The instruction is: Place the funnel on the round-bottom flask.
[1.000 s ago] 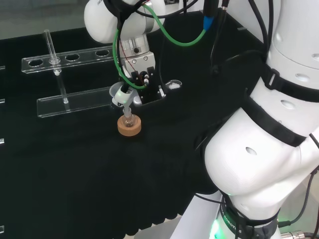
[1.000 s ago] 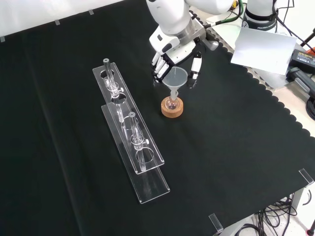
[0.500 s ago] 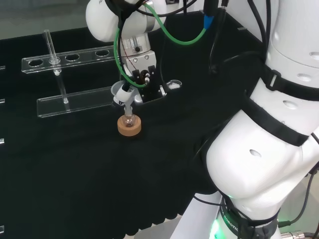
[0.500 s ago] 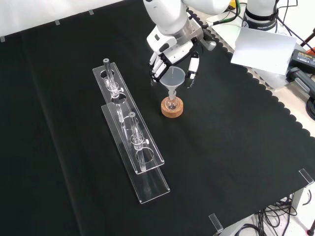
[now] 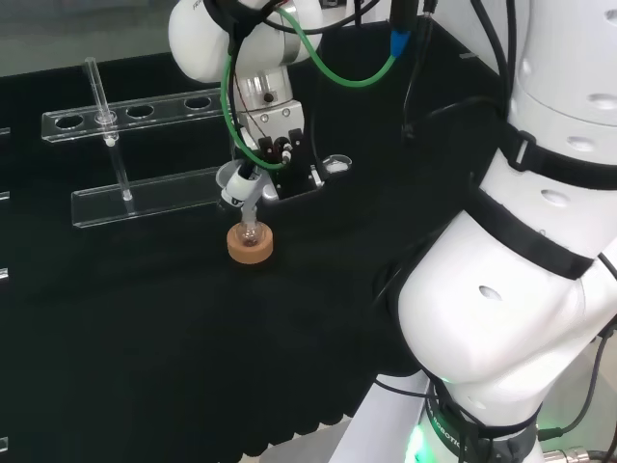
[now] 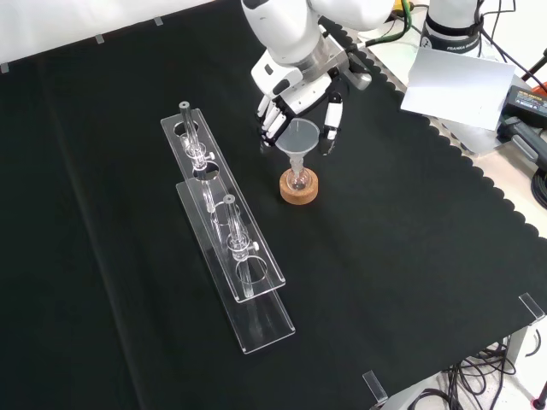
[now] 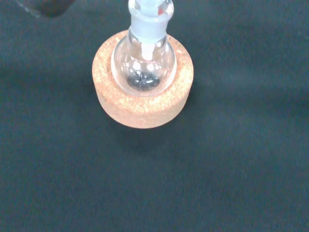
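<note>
Black cloth, clear funnel (image 6: 296,139) stem in round-bottom flask (image 7: 143,63) on cork ring (image 7: 143,104), hand (image 6: 295,96) fingers closed on the funnel's cone, holding it

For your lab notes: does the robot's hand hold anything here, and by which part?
Yes, the clear funnel, by its cone: the black and white hand's fingers are closed on it, with its stem in the round-bottom glass flask.

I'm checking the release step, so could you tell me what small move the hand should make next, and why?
Probably keep hold and straighten and seat the funnel in the flask's neck before letting go. The funnel stands with its stem in the neck of the round-bottom flask on the cork ring, and the fingers look closed on the funnel's cone, still holding it.
</note>
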You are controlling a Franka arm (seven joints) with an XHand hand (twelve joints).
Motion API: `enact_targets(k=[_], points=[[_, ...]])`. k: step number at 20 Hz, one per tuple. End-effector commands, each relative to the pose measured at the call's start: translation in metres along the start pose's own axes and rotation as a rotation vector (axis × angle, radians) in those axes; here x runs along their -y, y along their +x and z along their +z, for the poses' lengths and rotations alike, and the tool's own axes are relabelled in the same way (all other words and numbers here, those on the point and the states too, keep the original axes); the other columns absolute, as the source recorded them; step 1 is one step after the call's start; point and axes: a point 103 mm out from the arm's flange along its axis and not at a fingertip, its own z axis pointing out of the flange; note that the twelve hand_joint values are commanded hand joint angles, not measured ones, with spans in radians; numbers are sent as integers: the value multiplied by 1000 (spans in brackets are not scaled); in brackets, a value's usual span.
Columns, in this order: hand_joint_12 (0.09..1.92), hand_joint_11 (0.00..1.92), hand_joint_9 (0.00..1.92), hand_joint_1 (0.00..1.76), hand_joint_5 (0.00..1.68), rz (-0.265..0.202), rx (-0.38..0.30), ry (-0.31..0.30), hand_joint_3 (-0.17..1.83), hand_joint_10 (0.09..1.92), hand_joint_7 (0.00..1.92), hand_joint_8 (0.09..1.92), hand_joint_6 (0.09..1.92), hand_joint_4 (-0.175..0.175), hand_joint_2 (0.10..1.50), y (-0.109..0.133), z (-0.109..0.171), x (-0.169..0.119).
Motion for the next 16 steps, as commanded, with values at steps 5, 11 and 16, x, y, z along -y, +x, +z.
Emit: enact_targets(k=[5, 11, 16], points=[[1340, 498, 746, 831, 607, -11, -18, 16, -175, 526, 424, 723, 649, -33, 1090, -2, 3, 2], [1357, 461, 677, 801, 451, -27, -12, 6, -175, 564, 364, 742, 596, -60, 1048, 0, 2, 4], [1381, 415, 620, 779, 415, -41, 3, 4, -175, 601, 310, 756, 528, -66, 991, 2, 0, 6]])
